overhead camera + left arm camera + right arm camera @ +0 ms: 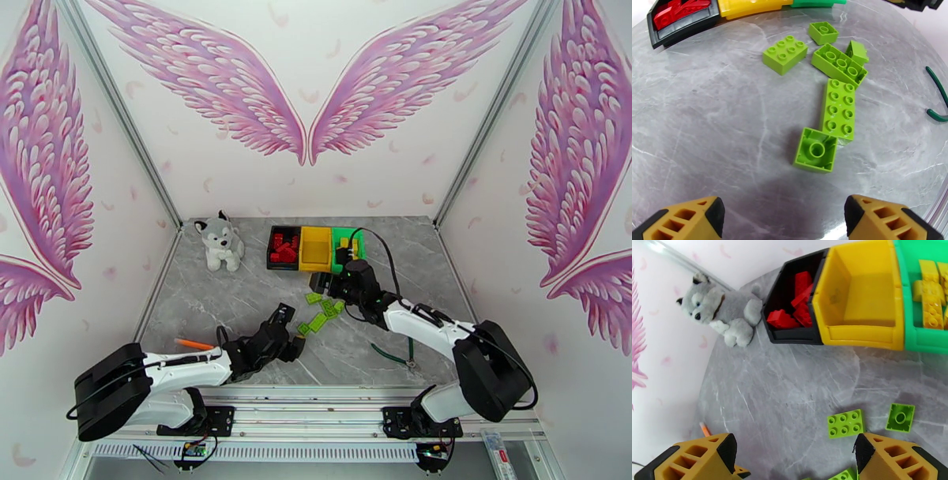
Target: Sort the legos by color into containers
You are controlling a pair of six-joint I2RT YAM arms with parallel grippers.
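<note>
Your left gripper (784,215) hangs wide and empty, with the loose green legos (838,108) lying on the table (711,118) just ahead of it. Your right gripper (794,457) is wide and empty too, above the same cluster. Red legos (800,307) lie in the black bin (790,336) and yellow legos (932,299) in the green bin (924,344), with the yellow bin (857,338) between them.

Light green legos (837,108) are showing against the grey, white-veined table (711,118). At twelve o'clock, red legos (800,303) are filling the black bin (790,336) and yellow legos (932,299) the green bin (928,344), flanking a yellow bin (861,336). The husky (723,311) is wearing grey and white; pink wings (229,87) are covering white walls (308,197).
</note>
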